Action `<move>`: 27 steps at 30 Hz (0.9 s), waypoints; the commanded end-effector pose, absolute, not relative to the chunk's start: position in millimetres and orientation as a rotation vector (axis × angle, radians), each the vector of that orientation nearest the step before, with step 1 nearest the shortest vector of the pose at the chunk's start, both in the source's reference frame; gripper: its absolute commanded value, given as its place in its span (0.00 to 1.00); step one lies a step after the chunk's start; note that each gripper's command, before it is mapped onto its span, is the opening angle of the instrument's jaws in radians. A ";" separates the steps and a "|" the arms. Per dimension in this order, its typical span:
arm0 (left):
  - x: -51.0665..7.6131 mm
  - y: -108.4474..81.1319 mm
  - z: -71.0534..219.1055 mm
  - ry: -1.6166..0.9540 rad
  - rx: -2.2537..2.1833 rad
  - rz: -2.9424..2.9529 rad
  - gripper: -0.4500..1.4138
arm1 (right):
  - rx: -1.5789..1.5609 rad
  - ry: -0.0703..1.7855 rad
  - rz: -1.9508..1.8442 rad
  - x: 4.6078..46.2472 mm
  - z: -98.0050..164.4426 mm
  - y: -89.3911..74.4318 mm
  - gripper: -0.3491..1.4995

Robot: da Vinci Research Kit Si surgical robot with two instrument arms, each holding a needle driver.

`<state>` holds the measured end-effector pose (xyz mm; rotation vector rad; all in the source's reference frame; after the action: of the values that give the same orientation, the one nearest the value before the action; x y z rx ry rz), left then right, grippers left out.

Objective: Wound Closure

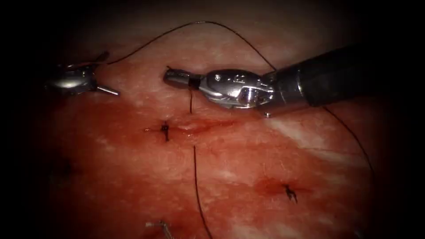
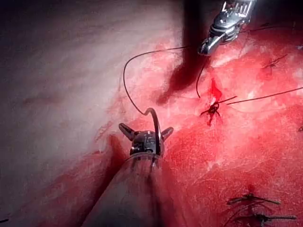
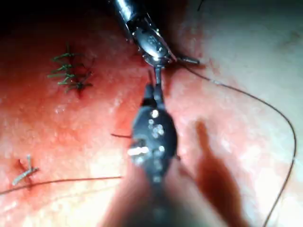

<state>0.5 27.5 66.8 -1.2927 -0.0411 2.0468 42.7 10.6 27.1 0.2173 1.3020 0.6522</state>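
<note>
My left tool point(image 1: 94, 78) hovers at the far left over the tissue point(image 1: 248, 168), its jaws spread open, with the curved needle point(image 1: 109, 90) lying across them. The needle is out of the tissue. Its thread point(image 1: 199, 22) arcs up and right, passing behind the right shaft. My right tool point(image 1: 171, 76) comes in from the right, jaws shut on a short strand point(image 1: 191, 102) that rises from the tissue to the right of the knotted stitch point(image 1: 165, 128). In the left wrist view the left tool point(image 2: 146, 135) is close and the right tool point(image 2: 205, 48) is above the knot point(image 2: 211, 109).
A loose thread tail point(image 1: 197, 186) runs down from the cut point(image 1: 195, 128). Tied stitches lie at the lower right point(image 1: 290, 193) and bottom point(image 1: 160, 225). Red fluid covers the tissue around them. Several older stitches point(image 3: 66, 71) appear in the right wrist view.
</note>
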 end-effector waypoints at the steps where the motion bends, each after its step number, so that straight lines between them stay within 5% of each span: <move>1: -0.1 27.0 67.4 -0.047 -1.289 2.049 0.78 | 0.211 1.312 0.651 43.1 27.6 10.2 0.74; 9: 5.8 25.8 66.7 0.025 -0.896 2.332 0.77 | 0.124 1.341 0.613 43.5 24.1 10.9 0.79; 16: 3.6 22.2 65.6 -0.039 -0.763 2.464 0.77 | 0.056 1.264 0.467 50.2 23.6 9.5 0.76; 20: 0.6 18.5 64.6 -0.382 -0.828 2.506 0.75 | 0.062 1.240 0.440 51.8 24.7 8.8 0.77; 27: -0.3 17.9 59.5 -0.799 -1.000 2.356 0.57 | 0.073 1.244 0.432 49.3 24.8 8.9 0.69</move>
<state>0.3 18.7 58.5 -1.0490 -0.8101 2.3393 48.9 9.2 24.3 0.0746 1.2430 0.4298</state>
